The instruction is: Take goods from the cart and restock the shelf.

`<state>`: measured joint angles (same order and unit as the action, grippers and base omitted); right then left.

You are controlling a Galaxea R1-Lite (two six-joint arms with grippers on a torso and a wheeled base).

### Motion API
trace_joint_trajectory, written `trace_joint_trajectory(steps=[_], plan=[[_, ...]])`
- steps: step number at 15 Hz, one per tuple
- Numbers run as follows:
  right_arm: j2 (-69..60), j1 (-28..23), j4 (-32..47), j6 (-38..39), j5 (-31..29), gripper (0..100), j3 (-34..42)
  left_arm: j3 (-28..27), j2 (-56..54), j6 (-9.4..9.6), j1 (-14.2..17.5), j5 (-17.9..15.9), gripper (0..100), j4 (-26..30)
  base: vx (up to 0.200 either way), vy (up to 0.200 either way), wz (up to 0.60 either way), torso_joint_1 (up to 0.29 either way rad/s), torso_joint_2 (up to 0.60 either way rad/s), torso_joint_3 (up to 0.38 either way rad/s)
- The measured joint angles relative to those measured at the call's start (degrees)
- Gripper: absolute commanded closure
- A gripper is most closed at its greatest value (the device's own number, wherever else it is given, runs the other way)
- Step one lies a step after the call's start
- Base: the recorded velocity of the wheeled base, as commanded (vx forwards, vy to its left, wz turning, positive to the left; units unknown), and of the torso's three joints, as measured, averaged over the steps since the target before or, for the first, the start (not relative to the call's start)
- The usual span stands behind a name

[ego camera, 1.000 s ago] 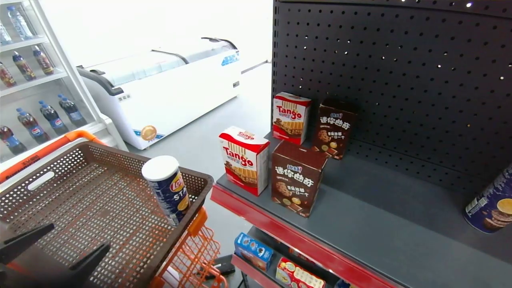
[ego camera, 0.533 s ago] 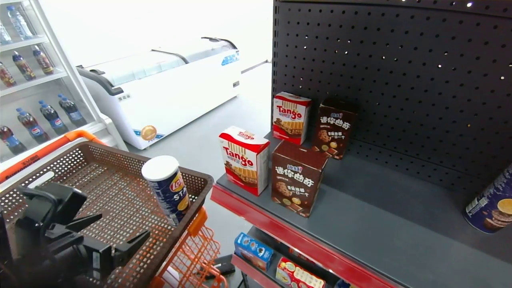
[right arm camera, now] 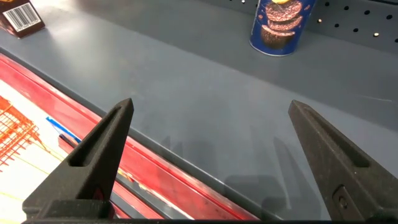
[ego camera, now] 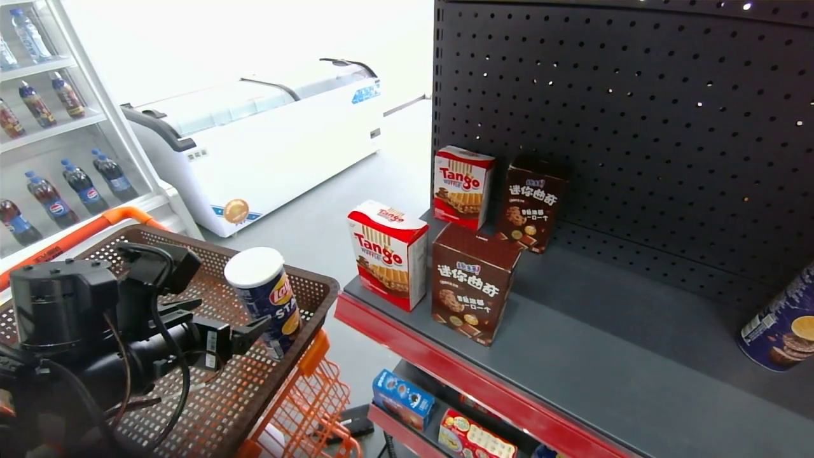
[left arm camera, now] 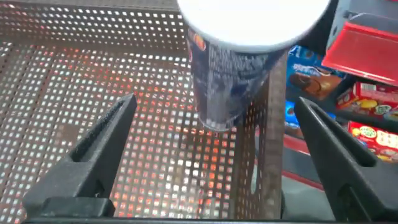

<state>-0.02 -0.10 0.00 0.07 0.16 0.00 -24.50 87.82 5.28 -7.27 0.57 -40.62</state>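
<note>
A blue chip can [ego camera: 264, 299] with a white lid stands upright at the far right corner of the brown basket [ego camera: 321, 283] on the orange cart [ego camera: 305, 401]. My left gripper [ego camera: 232, 316] is open and level with the can, just to its left. In the left wrist view the can [left arm camera: 233, 81] stands ahead between the spread fingers [left arm camera: 93, 155], untouched. My right gripper [right arm camera: 211, 107] hangs open with nothing in it, above the grey shelf board [right arm camera: 205, 81]. A second blue can [ego camera: 779, 324] stands at the shelf's right end.
On the shelf [ego camera: 604, 343] stand two red-and-white wafer boxes [ego camera: 388, 254] and two brown cookie boxes [ego camera: 472, 283], with bare board to their right. Pegboard backs the shelf. A lower shelf holds boxes [ego camera: 404, 397]. A chest freezer [ego camera: 254, 140] and a drinks fridge [ego camera: 51, 127] stand behind.
My left arm has lowered and moved right across the basket, bringing its open gripper beside the chip can. The can and the shelf goods have not moved.
</note>
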Motion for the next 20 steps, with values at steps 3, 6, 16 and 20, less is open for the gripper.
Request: trace_joint_trajectory(steps=[3, 6, 16, 20], plan=[[0.0, 0.0, 0.0, 0.0, 0.0, 0, 0.0, -2.1, 4.5, -0.13, -0.1, 0.0, 0, -3.5, 0.0, 0.0, 0.0, 0.0, 0.0, 0.0], [0.0, 0.0, 0.0, 0.0, 0.0, 0, 0.0, -2.6, 8.4, -0.2, -0.4, 0.1, 0, -5.5, 0.0, 0.0, 0.0, 0.0, 0.0, 0.0], [0.0, 0.0, 0.0, 0.0, 0.0, 0, 0.0, -5.7, 16.5, -0.02, -1.2, 0.1, 0, -11.1, 0.0, 0.0, 0.0, 0.0, 0.0, 0.0], [0.0, 0.0, 0.0, 0.0, 0.0, 0, 0.0, -6.8, 18.0, 0.0, -1.2, 0.1, 0, -11.2, 0.0, 0.0, 0.0, 0.0, 0.0, 0.0]])
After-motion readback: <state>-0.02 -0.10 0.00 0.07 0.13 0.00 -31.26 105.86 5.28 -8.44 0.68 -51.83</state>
